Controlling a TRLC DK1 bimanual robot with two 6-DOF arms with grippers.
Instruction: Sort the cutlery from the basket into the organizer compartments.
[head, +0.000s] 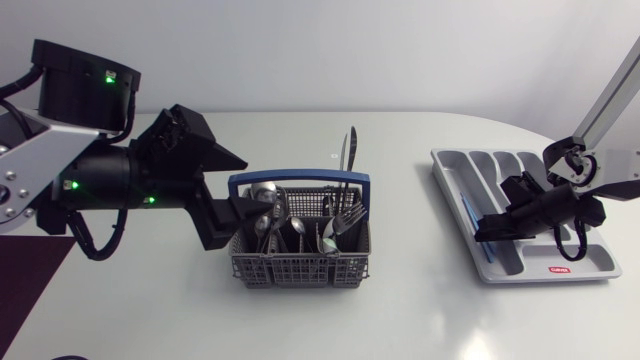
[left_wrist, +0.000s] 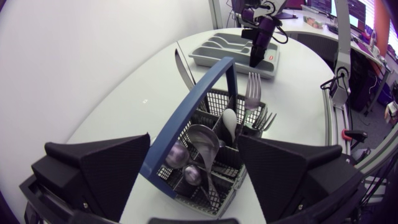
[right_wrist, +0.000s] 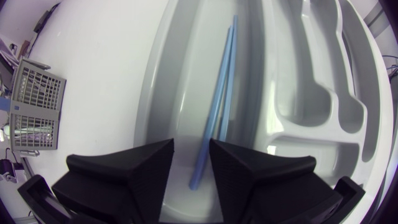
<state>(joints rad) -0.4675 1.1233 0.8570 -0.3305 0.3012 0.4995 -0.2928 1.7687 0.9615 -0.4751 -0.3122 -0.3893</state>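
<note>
I get bright, even light from above: soft shadows under basket (head: 290, 272) and tray (head: 455, 170), 2 wrist views bend hard at edges.

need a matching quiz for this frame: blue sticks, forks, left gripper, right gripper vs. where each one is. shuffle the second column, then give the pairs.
Column 1
1. blue sticks
2. forks
3. left gripper
4. right gripper

Column 2
A. open, over the organizer
B. standing in the basket, tines up
C. lying in the organizer's long compartment
D. open, above the left end of the basket

Pairs: 1-C, 2-B, 3-D, 4-A
</note>
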